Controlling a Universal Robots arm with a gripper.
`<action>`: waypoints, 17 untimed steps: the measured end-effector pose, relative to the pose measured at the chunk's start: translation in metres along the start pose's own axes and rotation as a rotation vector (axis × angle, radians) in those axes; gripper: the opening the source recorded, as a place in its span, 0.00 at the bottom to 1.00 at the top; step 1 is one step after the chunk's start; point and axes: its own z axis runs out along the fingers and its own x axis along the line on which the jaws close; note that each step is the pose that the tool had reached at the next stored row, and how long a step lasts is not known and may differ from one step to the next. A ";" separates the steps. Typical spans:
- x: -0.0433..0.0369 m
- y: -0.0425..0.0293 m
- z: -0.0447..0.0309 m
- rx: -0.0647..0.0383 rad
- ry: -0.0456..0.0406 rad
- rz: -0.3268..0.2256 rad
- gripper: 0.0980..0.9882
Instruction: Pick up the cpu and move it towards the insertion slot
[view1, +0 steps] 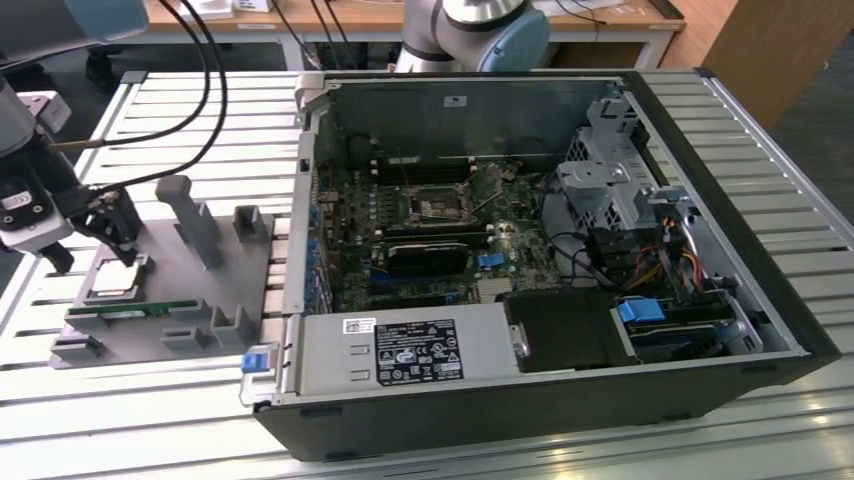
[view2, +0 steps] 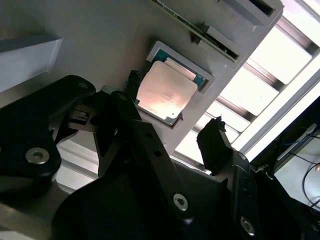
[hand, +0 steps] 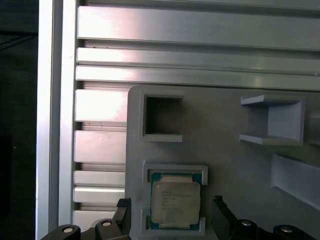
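Right up close in the second wrist view, the gripper (view2: 172, 102) is being held spread, one finger on each side of the cpu (view2: 167, 91), nothing being pinched. At the exterior view's left the cpu is being cradled flat in a pocket of the grey holder (view1: 180, 290). The slot (view1: 437, 207) is sitting well apart to the right, inside the case (view1: 534, 410). Probably light, stiff, slick-topped, fragile underneath, so it's best being gripped by opposite edges.
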 end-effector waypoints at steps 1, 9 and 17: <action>0.0000 0.0000 0.0008 -0.004 -0.0007 0.000 0.71; 0.0002 -0.0001 0.0067 -0.030 -0.0045 -0.002 0.71; 0.0003 -0.0020 0.0114 -0.034 -0.0054 -0.036 0.71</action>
